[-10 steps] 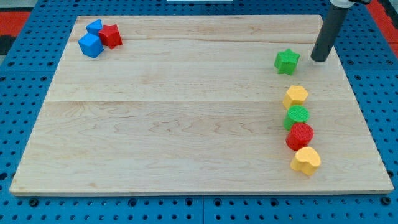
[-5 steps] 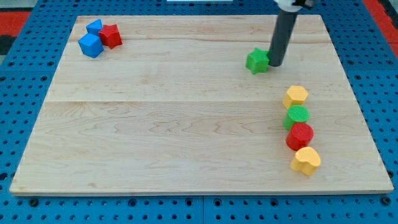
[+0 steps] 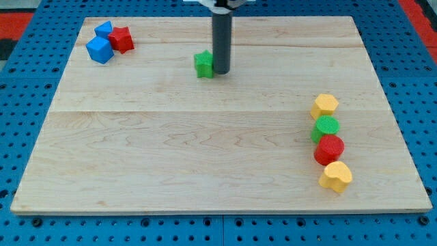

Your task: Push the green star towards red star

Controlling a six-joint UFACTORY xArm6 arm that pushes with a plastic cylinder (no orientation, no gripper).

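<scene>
My tip (image 3: 220, 71) touching the right side of the green star (image 3: 203, 64), upper middle of the bench (image 3: 171, 157), tool a bare rod holding nothing, open wood toward the red star (image 3: 122, 39) at the top-left corner, green star's right edge hidden behind the rod

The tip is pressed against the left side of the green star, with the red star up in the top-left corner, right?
Not quite. In the camera view my tip is against the right side of the green star, not the left. The red star is indeed in the view's top-left corner.
</scene>
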